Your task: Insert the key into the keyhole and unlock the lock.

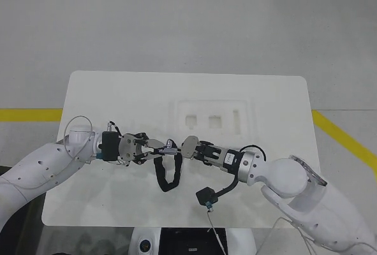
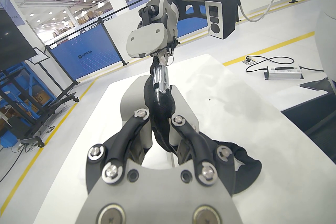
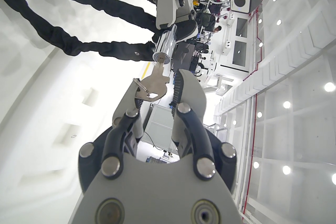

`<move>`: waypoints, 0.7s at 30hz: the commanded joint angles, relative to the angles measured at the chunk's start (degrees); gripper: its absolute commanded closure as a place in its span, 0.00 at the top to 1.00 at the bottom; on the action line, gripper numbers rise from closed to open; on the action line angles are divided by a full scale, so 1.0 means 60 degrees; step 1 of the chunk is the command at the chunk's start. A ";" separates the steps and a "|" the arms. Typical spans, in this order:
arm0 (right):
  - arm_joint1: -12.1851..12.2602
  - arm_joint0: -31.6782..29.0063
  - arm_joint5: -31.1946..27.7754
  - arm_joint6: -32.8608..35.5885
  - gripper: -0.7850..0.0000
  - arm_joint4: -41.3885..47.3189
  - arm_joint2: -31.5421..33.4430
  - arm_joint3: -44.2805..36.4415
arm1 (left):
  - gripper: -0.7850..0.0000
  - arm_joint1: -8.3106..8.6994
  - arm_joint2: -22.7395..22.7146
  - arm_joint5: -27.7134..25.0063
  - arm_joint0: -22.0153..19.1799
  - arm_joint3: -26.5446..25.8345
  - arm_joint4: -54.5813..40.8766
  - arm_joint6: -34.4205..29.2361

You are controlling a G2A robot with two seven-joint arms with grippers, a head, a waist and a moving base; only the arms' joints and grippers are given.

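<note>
Your left pincer (image 2: 158, 104) is clamped tight on the cable lock (image 3: 118, 48), its fingers (image 2: 131, 104) pinching the black sleeved cable just behind the chrome cylinder (image 2: 160, 76); your right pincer (image 3: 157, 83) faces it nose to nose with the jaws part open and the key (image 3: 155, 84) between them; the key's bow lies against one finger (image 3: 126, 101), and a sliver of gap shows before the ribbed pad (image 3: 177, 88) of the other, so you see no firm hold there; the blade sits in the keyhole at the cylinder's end face; a split ring (image 3: 136, 83) hangs from the bow.

From above, you have both pincers meeting over the front middle of the white table (image 1: 271, 191); the cable's loop drops toward the near edge, and you cannot tell whether it rests on the top; bare tabletop lies open to either side of the arms; a white moulded tray (image 1: 210, 118) sits toward the far edge, well apart from the lock; a yellow floor line (image 1: 22, 115) runs out from the table's sides.
</note>
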 commanded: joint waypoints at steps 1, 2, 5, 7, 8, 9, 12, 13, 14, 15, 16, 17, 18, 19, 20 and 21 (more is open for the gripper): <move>-0.0013 -0.0003 0.0010 -0.0017 0.13 -0.0005 0.0006 0.0007 | 0.00 -0.0005 0.0000 0.0001 -0.0001 0.0008 0.0001 0.0001; -0.0020 -0.0004 0.0014 -0.0026 0.10 -0.0011 0.0010 0.0015 | 0.00 -0.0007 0.0000 0.0001 -0.0001 0.0013 0.0001 0.0001; -0.0043 -0.0011 0.0018 -0.0090 0.04 0.0037 0.0020 0.0034 | 0.00 -0.0013 0.0000 0.0006 0.0002 0.0023 0.0006 0.0006; -0.0063 -0.0017 0.0001 -0.0139 0.02 0.0166 0.0036 0.0065 | 0.00 -0.0015 0.0000 0.0013 0.0012 0.0042 -0.0008 0.0013; -0.0077 -0.0012 -0.0006 -0.0165 0.02 0.0279 0.0053 0.0085 | 0.00 -0.0015 0.0000 0.0017 0.0015 0.0045 -0.0005 0.0017; -0.0090 -0.0010 0.0006 -0.0179 0.02 0.0383 0.0069 0.0108 | 0.00 -0.0015 0.0000 0.0026 0.0012 0.0056 0.0005 0.0025; -0.0126 0.0014 -0.0073 -0.0237 0.05 0.0653 0.0108 0.0177 | 0.00 -0.0017 0.0000 0.0052 0.0021 0.0064 0.0000 0.0052; -0.0137 0.0031 -0.0102 -0.0244 0.07 0.0708 0.0118 0.0196 | 0.00 -0.0017 0.0000 0.0055 0.0024 0.0065 0.0004 0.0055; -0.0148 0.0044 -0.0150 -0.0255 0.11 0.0749 0.0116 0.0226 | 0.00 -0.0017 0.0000 0.0063 0.0026 0.0063 0.0004 0.0063; -0.0161 0.0050 -0.0193 -0.0238 0.20 0.0828 0.0125 0.0271 | 0.00 -0.0017 0.0000 0.0074 0.0028 0.0063 0.0004 0.0074; -0.0173 0.0055 -0.0229 -0.0196 0.31 0.0899 0.0143 0.0321 | 0.00 -0.0017 0.0000 0.0080 0.0028 0.0067 0.0013 0.0079; -0.0184 0.0056 -0.0270 -0.0130 0.42 0.0951 0.0167 0.0364 | 0.00 -0.0017 0.0000 0.0087 0.0027 0.0072 0.0027 0.0087; -0.0193 0.0048 -0.0286 -0.0078 0.44 0.0994 0.0189 0.0387 | 0.00 -0.0017 0.0000 0.0097 0.0027 0.0070 0.0029 0.0097; -0.0200 0.0029 -0.0270 -0.0027 0.46 0.1037 0.0220 0.0405 | 0.00 -0.0016 0.0000 0.0109 0.0030 0.0070 0.0029 0.0108; -0.0202 0.0008 -0.0267 0.0017 0.47 0.1034 0.0250 0.0413 | 0.00 -0.0015 0.0000 0.0117 0.0026 0.0075 0.0042 0.0117; -0.0199 -0.0015 -0.0282 0.0068 0.47 0.0983 0.0280 0.0404 | 0.00 -0.0012 0.0000 0.0134 0.0024 0.0075 0.0046 0.0134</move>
